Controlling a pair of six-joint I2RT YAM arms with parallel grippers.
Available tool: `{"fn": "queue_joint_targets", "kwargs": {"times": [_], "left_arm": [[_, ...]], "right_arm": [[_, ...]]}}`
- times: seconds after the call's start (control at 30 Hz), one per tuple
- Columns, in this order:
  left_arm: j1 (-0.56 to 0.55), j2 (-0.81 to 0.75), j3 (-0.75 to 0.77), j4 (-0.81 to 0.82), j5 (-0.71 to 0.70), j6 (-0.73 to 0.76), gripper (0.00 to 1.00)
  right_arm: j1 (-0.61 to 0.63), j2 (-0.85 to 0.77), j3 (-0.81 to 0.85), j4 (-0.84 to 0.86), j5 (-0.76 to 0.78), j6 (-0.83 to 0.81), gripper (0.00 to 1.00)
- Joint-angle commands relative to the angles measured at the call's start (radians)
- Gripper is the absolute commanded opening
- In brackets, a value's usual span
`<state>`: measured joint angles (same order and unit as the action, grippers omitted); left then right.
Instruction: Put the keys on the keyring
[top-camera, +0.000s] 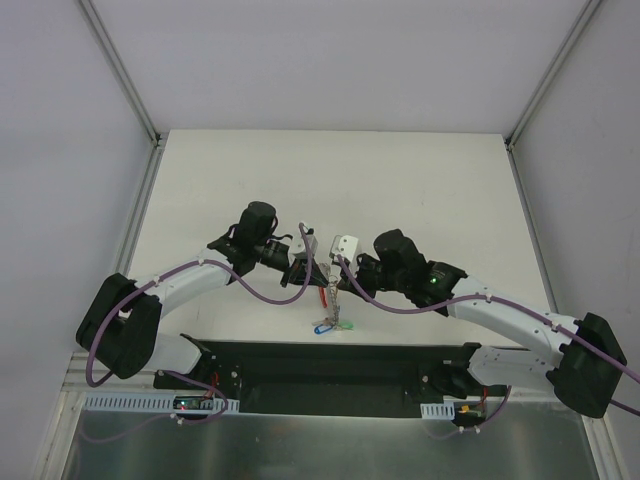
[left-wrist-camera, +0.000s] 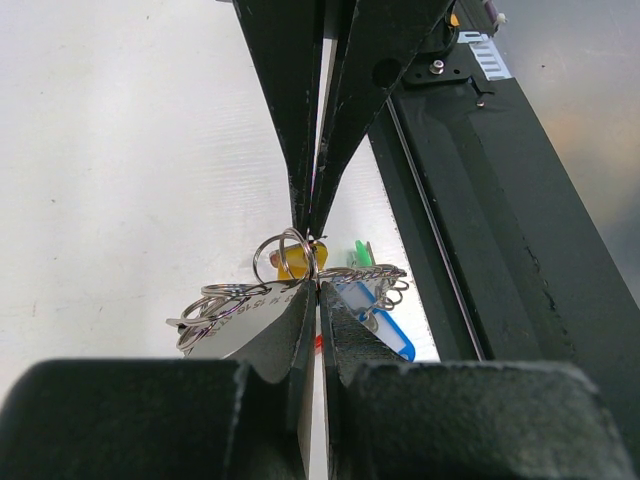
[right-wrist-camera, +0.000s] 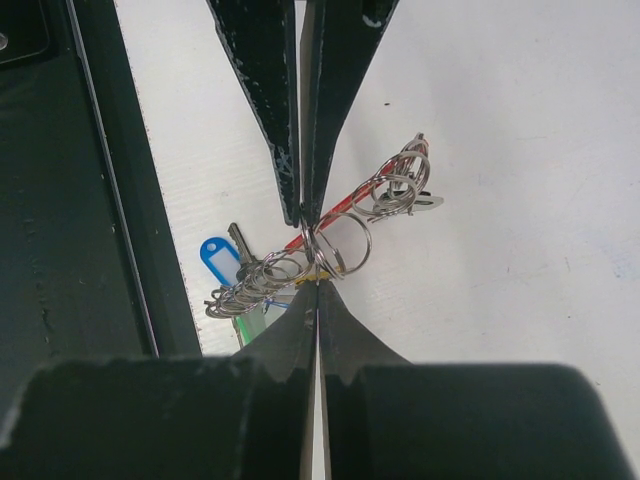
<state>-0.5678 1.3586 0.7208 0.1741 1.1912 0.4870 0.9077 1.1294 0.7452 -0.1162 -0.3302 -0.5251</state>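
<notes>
I hold left gripper (left-wrist-camera: 318, 292) and right gripper (right-wrist-camera: 317, 288) clamped on the keyring (right-wrist-camera: 346, 245); keys (right-wrist-camera: 215, 260) cluster there, threading apparently unfinished.

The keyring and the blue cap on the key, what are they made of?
The keyring looks like metal: thin silver wire coils with bright glints. The blue cap looks like plastic: smooth, solid colour with a soft sheen, though I can't be sure from a picture.
</notes>
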Motion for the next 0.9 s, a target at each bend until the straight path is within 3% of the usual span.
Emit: {"fn": "queue_joint_targets", "kwargs": {"times": [0.0, 0.33, 0.87], "left_arm": [[0.005, -0.029, -0.001, 0.01, 0.015, 0.018, 0.0], [0.005, -0.041, -0.006, 0.004, -0.015, 0.025, 0.0], [0.005, -0.035, 0.002, 0.004, 0.051, 0.028, 0.0]], "right_arm": [[-0.004, -0.029, 0.0, 0.035, -0.023, -0.003, 0.01], [-0.006, -0.026, 0.0, 0.032, -0.024, -0.001, 0.01], [-0.009, -0.017, 0.003, 0.038, 0.0, 0.013, 0.01]]}}
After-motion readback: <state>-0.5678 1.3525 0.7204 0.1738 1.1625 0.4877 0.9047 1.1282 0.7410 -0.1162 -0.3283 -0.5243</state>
